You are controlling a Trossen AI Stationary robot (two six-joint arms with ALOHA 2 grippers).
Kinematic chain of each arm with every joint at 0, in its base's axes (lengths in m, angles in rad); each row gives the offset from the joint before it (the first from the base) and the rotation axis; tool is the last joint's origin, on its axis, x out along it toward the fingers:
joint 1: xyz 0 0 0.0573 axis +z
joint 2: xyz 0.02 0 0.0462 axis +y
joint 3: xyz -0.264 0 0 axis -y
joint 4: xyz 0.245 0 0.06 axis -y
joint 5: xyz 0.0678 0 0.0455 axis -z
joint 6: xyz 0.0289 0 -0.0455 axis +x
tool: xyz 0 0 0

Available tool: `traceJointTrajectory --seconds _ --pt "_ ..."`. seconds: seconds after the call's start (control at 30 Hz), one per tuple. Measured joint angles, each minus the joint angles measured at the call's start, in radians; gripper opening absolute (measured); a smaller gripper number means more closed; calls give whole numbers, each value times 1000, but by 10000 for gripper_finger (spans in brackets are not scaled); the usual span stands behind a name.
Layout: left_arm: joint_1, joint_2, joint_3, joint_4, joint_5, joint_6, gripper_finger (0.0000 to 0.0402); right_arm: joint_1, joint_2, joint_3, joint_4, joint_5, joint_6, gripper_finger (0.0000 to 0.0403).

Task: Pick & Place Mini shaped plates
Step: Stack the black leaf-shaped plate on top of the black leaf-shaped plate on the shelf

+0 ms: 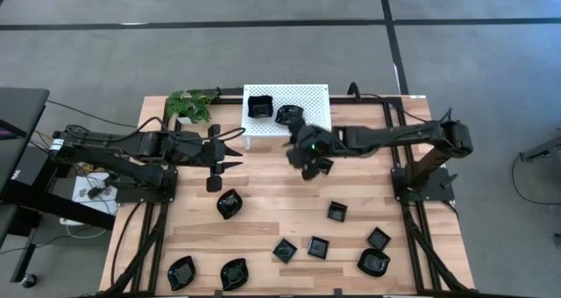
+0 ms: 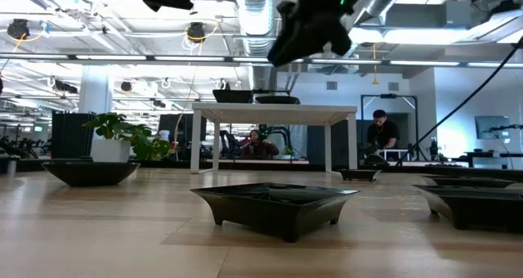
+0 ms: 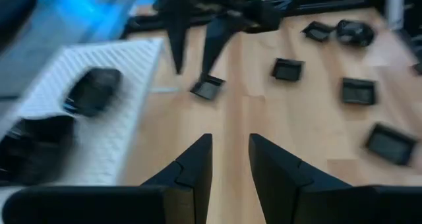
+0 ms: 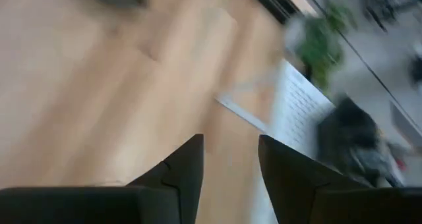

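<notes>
Several glossy black mini plates lie scattered over the near half of the wooden table, among them one at the middle left (image 1: 230, 203) and a square one (image 1: 337, 212). Two more, a square plate (image 1: 259, 106) and a rounded one (image 1: 287, 116), sit on top of the white perforated rack (image 1: 307, 96). My right gripper (image 1: 307, 165) hangs open above the table just near of the rack, with nothing between its fingers (image 4: 227, 178). A square plate (image 3: 208, 87) lies on the table under it. My left gripper (image 1: 230, 155) waits open and empty left of the rack.
A potted plant (image 1: 191, 105) stands at the far left, beside the rack. Bare wood (image 1: 272, 180) lies between the two grippers. More plates (image 1: 373, 262) sit near the front edge. Beyond the table, in the low view, people are at desks (image 2: 382, 135).
</notes>
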Motion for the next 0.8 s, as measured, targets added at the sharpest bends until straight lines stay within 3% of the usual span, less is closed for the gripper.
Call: traceJointTrajectory --seconds 0.13,0.23,0.37,0.57,0.8 --pt "-18 5 -55 -5 87 -112 102 64 0 0 5 -26 57 143" --pt "-48 6 -145 -6 93 -208 102 95 19 1 23 -100 110 139" --pt "-92 6 -245 -14 108 -492 102 133 75 2 70 -137 142 134" --pt "-181 8 -368 -22 259 -799 102 165 236 0 242 -140 96 136" --pt "-255 19 -476 -22 278 -1010 102 196 455 86 396 -136 -45 137"
